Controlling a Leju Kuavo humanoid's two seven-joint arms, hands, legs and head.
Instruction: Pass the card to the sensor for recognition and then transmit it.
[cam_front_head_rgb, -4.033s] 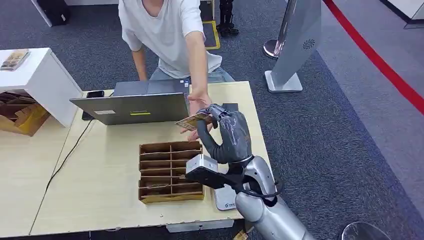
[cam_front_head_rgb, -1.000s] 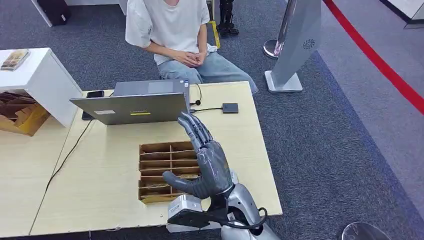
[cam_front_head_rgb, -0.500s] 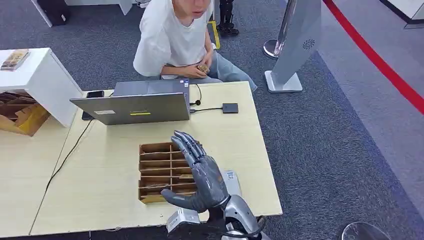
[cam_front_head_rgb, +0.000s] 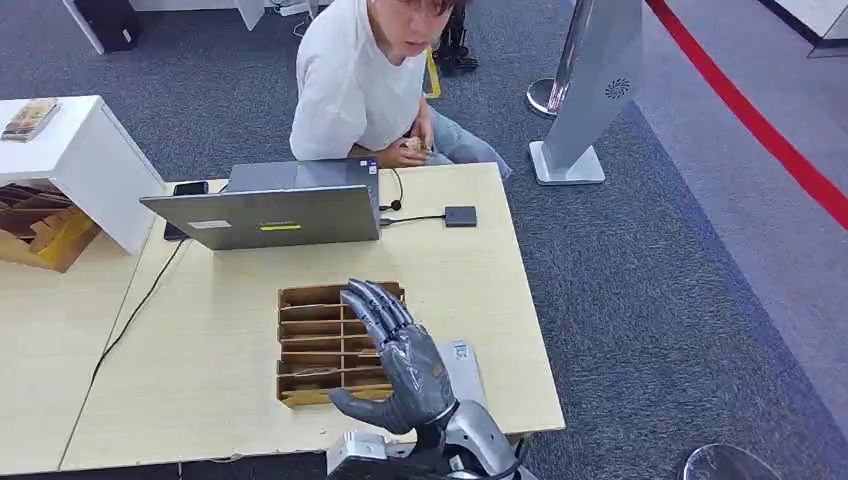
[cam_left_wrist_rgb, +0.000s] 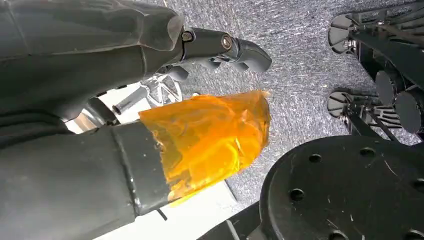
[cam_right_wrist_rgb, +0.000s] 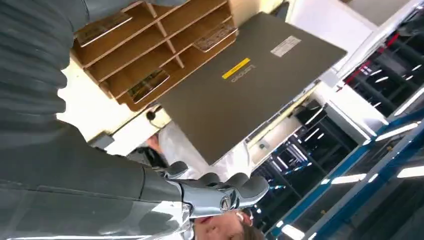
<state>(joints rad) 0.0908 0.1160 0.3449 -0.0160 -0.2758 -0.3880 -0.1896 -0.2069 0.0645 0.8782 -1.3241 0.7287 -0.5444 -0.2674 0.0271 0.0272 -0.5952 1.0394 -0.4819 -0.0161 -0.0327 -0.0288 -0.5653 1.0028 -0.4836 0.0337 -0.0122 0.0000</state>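
Since half a second ago the right hand (cam_front_head_rgb: 398, 362) has sunk lower toward the near edge, and the person (cam_front_head_rgb: 362, 80) has leaned further forward, bent over hands held together at the far edge.

Grey carpet (cam_front_head_rgb: 650, 260) covers the room, crossed by a red line (cam_front_head_rgb: 770, 130) at the far right; a white cabinet (cam_front_head_rgb: 75, 160) stands to the left. The pale wooden surface (cam_front_head_rgb: 200, 400) carries a grey laptop (cam_front_head_rgb: 270, 212) with its lid toward the robot, bearing a white sticker, a yellow strip and the word "Lenovo", readable in the right wrist view. A brown cardboard tray (cam_front_head_rgb: 315, 345) of slots sits in the middle, some slots holding cards (cam_right_wrist_rgb: 147, 85) whose print is too small to read. A small black sensor box (cam_front_head_rgb: 460, 216) lies on a cable beside the laptop. The card (cam_front_head_rgb: 408, 146) seems to be in the person's hands, too small to be sure.

The right hand hovers above the tray, fingers (cam_front_head_rgb: 375, 300) straight and apart, holding nothing. The left hand (cam_left_wrist_rgb: 150, 100) hangs over the carpet, an orange wrap on its thumb; whether its fingers (cam_left_wrist_rgb: 245, 50) are closed cannot be told.
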